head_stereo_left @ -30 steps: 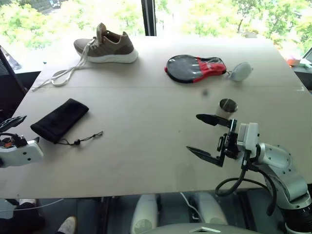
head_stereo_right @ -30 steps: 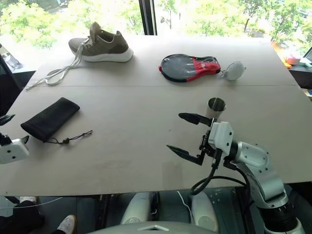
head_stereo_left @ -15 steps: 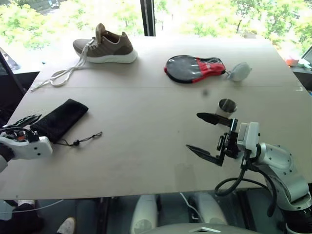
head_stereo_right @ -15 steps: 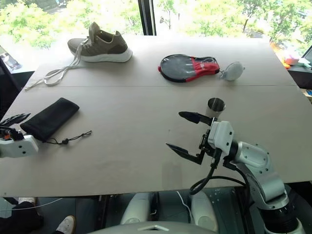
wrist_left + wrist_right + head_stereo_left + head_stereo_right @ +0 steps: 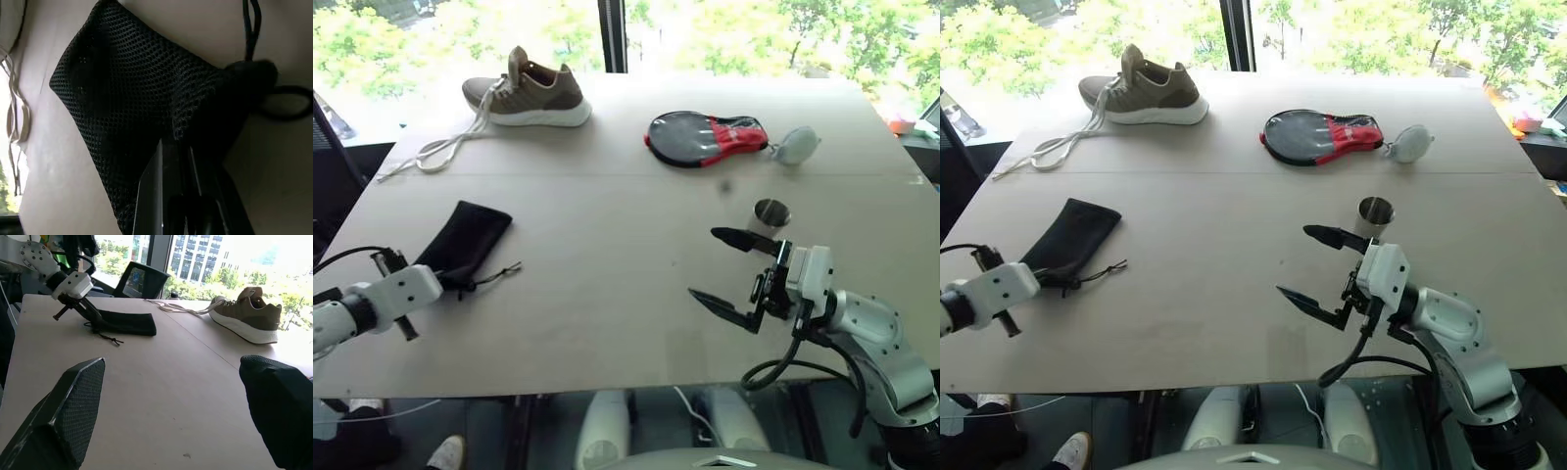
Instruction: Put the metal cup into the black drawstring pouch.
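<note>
The black drawstring pouch point(image 5: 470, 238) lies flat on the left side of the table, its cord point(image 5: 499, 274) trailing to the right. My left gripper point(image 5: 440, 277) is shut on the pouch's near end by the cord; the left wrist view has the fingers point(image 5: 171, 161) pinched together on the mesh fabric point(image 5: 127, 98). The metal cup point(image 5: 770, 214) stands upright on the right side of the table. My right gripper point(image 5: 705, 264) hovers open just in front and left of the cup, apart from it, with nothing between its fingers.
A tan shoe point(image 5: 533, 93) with loose laces sits at the back left. A black-and-red paddle case point(image 5: 705, 137) and a pale grey pouch point(image 5: 796, 145) lie at the back right. The table's front edge point(image 5: 607, 387) runs just below both hands.
My left gripper moved right onto the pouch's near end and shut on it. The pouch shifted to the right and turned more upright. The right gripper stayed put.
</note>
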`<state>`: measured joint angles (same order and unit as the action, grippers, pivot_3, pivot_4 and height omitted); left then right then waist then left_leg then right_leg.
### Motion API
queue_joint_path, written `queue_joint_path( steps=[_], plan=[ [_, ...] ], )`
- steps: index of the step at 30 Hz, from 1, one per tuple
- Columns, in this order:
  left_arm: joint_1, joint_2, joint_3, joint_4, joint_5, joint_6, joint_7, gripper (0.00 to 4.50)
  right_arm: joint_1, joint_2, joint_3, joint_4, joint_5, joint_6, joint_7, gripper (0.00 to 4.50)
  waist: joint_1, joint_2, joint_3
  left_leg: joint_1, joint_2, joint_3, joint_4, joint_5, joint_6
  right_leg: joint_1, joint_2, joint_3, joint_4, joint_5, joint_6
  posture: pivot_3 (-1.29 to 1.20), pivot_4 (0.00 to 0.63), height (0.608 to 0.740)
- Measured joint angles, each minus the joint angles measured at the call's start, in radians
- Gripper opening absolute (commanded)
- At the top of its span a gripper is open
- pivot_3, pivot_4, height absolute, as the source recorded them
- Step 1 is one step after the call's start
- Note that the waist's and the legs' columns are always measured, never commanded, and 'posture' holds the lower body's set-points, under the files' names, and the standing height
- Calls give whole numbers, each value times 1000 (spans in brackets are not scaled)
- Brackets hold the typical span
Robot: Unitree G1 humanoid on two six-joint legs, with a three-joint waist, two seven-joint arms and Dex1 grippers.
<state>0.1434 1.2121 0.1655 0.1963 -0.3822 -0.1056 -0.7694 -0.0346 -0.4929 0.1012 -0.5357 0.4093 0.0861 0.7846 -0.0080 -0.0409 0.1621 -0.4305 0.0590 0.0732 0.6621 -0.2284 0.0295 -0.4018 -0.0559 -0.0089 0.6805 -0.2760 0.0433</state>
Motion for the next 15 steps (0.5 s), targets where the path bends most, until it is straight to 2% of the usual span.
queue_joint_path(
  steps=[1,2,3,4,6,7,8,10,12,13,14,15],
  plan=[
    [-1,14,22,-136,-101,192,5,47,-14,3,0,0,-16,9,-23,4500,0,1,0,0,0,-1,1,0,0,0,0,0,0,0,0,0,150,740],
    [-4,29,26,-183,-135,271,14,47,-20,5,-1,0,-22,14,-33,4500,-2,1,0,1,0,-2,2,0,0,1,1,0,1,0,0,0,150,740],
    [-25,53,28,-276,-206,464,55,47,-27,5,-3,-5,-44,35,-63,4500,-3,1,1,1,0,-4,3,0,0,2,1,1,1,0,0,0,150,740],
    [-71,62,27,-360,-292,645,101,47,-41,-5,-4,-14,-82,72,-102,4500,-4,4,2,3,0,-5,5,0,0,4,1,1,1,0,1,0,150,740],
    [-189,39,7,-455,-428,894,175,47,-65,-48,-6,-38,-150,162,-157,4500,-3,6,3,5,-1,-4,5,0,0,5,1,2,2,0,1,0,150,740],
    [-297,-13,-13,-489,-520,1067,241,47,-93,-76,-7,-51,-163,228,-168,4500,1,6,4,6,-3,-5,5,0,0,6,2,2,2,0,1,0,150,740],
    [-326,-29,-25,-498,-552,1128,266,47,-101,-78,-10,-59,-158,245,-166,4500,0,5,3,6,-2,-5,5,0,0,7,4,2,2,0,1,0,150,740],
    [-470,-144,-66,-475,-586,1310,362,47,-98,-83,-32,-80,-120,280,-160,4500,3,7,4,8,-3,-6,5,0,0,7,4,3,6,0,0,0,150,740],
    [-634,-337,-72,-415,-602,1483,492,47,-103,-80,-46,-93,-102,314,-172,4500,15,5,4,7,-3,-5,7,0,0,7,6,3,8,0,0,0,150,740],
    [-666,-380,-72,-399,-600,1518,519,47,-105,-80,-49,-96,-97,324,-175,4500,18,5,3,7,-3,-6,7,0,0,7,6,3,8,0,0,0,150,740],
    [-759,-455,-111,-348,-561,1606,588,47,-108,-82,-57,-101,-88,350,-180,4500,20,4,3,7,-4,-6,8,0,0,7,6,4,8,0,0,0,150,740],
    [-821,-473,-152,-310,-532,1659,623,47,-111,-84,-62,-108,-86,363,-181,4500,17,3,4,7,-4,-5,7,0,0,6,6,6,8,0,0,0,150,740]
  ],
)
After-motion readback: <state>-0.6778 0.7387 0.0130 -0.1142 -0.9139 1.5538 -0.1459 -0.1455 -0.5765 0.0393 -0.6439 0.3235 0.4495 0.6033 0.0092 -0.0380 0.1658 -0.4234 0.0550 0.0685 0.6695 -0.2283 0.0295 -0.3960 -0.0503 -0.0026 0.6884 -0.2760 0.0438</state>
